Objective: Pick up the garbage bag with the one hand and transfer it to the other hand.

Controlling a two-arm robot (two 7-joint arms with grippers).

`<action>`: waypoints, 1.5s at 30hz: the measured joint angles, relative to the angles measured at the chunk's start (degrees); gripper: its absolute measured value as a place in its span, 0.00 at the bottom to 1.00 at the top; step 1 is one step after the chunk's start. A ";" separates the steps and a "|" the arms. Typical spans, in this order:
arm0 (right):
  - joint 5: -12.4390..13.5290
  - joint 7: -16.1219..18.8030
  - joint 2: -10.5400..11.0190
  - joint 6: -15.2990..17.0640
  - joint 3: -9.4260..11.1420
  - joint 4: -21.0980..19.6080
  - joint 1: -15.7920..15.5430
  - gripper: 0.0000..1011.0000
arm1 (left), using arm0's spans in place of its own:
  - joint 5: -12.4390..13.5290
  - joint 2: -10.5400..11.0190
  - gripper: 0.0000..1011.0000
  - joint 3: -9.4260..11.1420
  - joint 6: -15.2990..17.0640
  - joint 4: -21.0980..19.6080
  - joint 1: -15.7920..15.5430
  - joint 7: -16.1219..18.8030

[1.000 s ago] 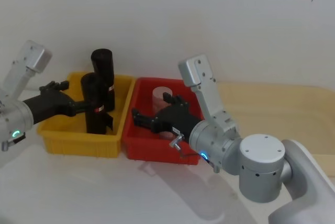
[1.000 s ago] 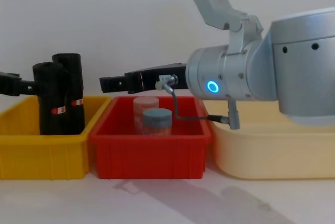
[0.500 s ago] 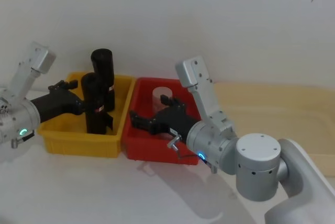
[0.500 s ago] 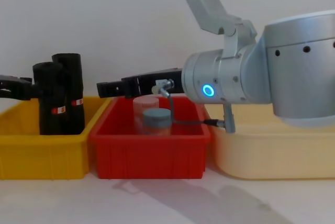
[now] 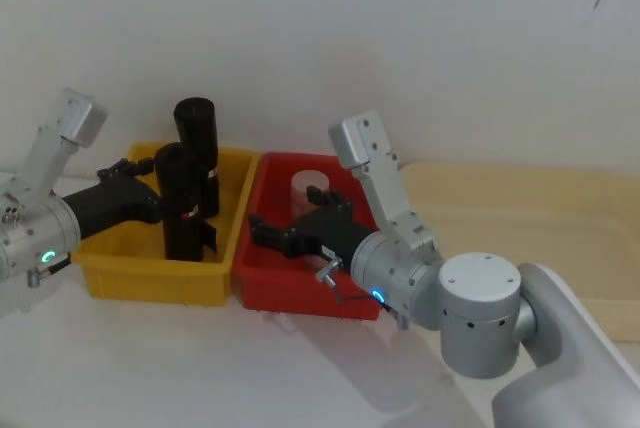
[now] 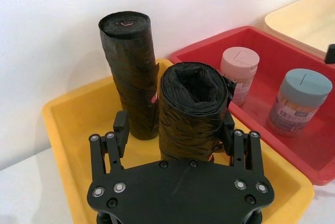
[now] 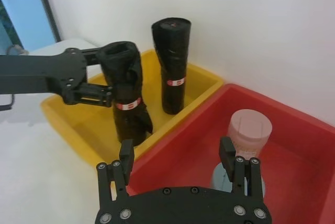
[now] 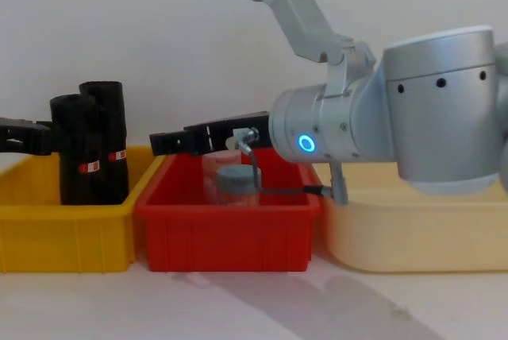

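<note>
When held against a second ago, shows most of its change on the right. Right gripper (image 5: 260, 230) now lower over the red bin (image 5: 300, 298) in the chest view, down level with the jar tops, fingers spread wide and holding nothing.

Left gripper (image 6: 175, 125) barely shifted, reaching into the yellow bin (image 5: 150, 283) with one finger on each side of the garbage bag (image 5: 178, 183), about level with its red-and-white band. Open around the roll rather than clamped: in the left wrist view, touches it with one finger and leaves a gap at the other.

Garbage bag unmoved, standing upright on the floor of the yellow bin.

By count:
- Two black rolls, with the second roll (image 5: 195, 128) just behind the first.
- Two jars in the red bin: a pink-lidded jar (image 6: 239, 69) and a grey-blue-lidded jar (image 6: 301, 101).
- Three containers, counting the cream tray (image 8: 397, 229) beside the red bin.
- Two grippers.
</note>
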 joint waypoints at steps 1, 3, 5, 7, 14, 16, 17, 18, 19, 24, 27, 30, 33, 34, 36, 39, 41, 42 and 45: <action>-0.09 -0.17 -0.12 -0.19 0.05 0.33 0.16 0.99 | -0.02 -0.03 0.99 0.02 -0.07 0.12 -0.05 -0.05; -0.36 -0.56 -0.47 -0.66 0.19 1.53 0.74 0.99 | -0.08 -0.10 0.99 0.08 -0.26 0.41 -0.19 -0.18; -0.60 -0.89 -0.70 -1.06 0.32 2.40 1.19 0.99 | -0.12 -0.16 0.99 0.14 -0.44 0.67 -0.29 -0.33; -0.92 -1.27 -0.99 -1.59 0.51 3.76 1.87 0.99 | -0.16 -0.20 0.99 0.18 -0.56 0.87 -0.40 -0.41; -1.97 -2.20 -1.43 -3.48 0.87 7.16 3.43 0.99 | -0.23 -0.32 0.99 0.26 -0.84 1.33 -0.59 -0.62; -2.19 -2.31 -1.45 -3.81 0.95 7.81 3.67 0.99 | -0.24 -0.33 0.99 0.27 -0.88 1.42 -0.62 -0.65; -2.31 -2.34 -1.45 -3.99 1.00 8.27 3.81 0.99 | -0.25 -0.34 0.99 0.28 -0.90 1.48 -0.64 -0.68; -2.40 -2.35 -1.45 -4.10 1.02 8.45 3.86 0.99 | -0.25 -0.35 0.99 0.29 -0.92 1.50 -0.66 -0.70; -2.51 -2.35 -1.40 -4.23 1.09 8.68 3.92 0.99 | -0.26 -0.35 0.99 0.29 -0.94 1.53 -0.68 -0.71; -2.78 -1.86 -0.78 -4.34 1.21 8.61 3.82 0.99 | -0.29 -0.37 0.99 0.32 -1.03 1.69 -0.74 -0.78; -2.94 -1.31 -0.20 -4.25 1.26 8.08 3.55 0.99 | -0.31 -0.39 0.99 0.34 -1.06 1.74 -0.76 -0.80; -3.20 -0.87 0.41 -4.09 1.30 7.56 3.31 0.99 | -0.32 -0.40 0.99 0.36 -1.08 1.79 -0.78 -0.82; -3.48 -0.51 0.91 -3.97 1.31 7.32 3.15 0.99 | -0.32 -0.41 0.99 0.36 -1.09 1.82 -0.79 -0.83; -3.60 -0.45 1.01 -3.96 1.32 7.31 3.13 0.99 | -0.32 -0.42 0.99 0.36 -1.10 1.83 -0.79 -0.84; -3.86 -0.24 1.30 -3.95 1.32 7.32 3.10 0.99 | -0.32 -0.43 0.99 0.36 -1.11 1.84 -0.80 -0.85; -4.22 -0.07 1.52 -3.99 1.29 7.74 3.13 0.99 | -0.32 -0.43 0.99 0.36 -1.13 1.87 -0.82 -0.87; -4.37 -0.02 1.58 -4.06 1.27 8.04 3.23 0.99 | -0.32 -0.44 0.99 0.36 -1.14 1.87 -0.83 -0.88; -4.49 0.02 1.59 -4.14 1.26 8.23 3.30 0.99 | -0.32 -0.44 0.99 0.36 -1.14 1.88 -0.83 -0.88; -4.77 0.19 1.58 -4.36 1.22 9.09 3.67 0.99 | -0.32 -0.44 0.99 0.36 -1.16 1.90 -0.84 -0.89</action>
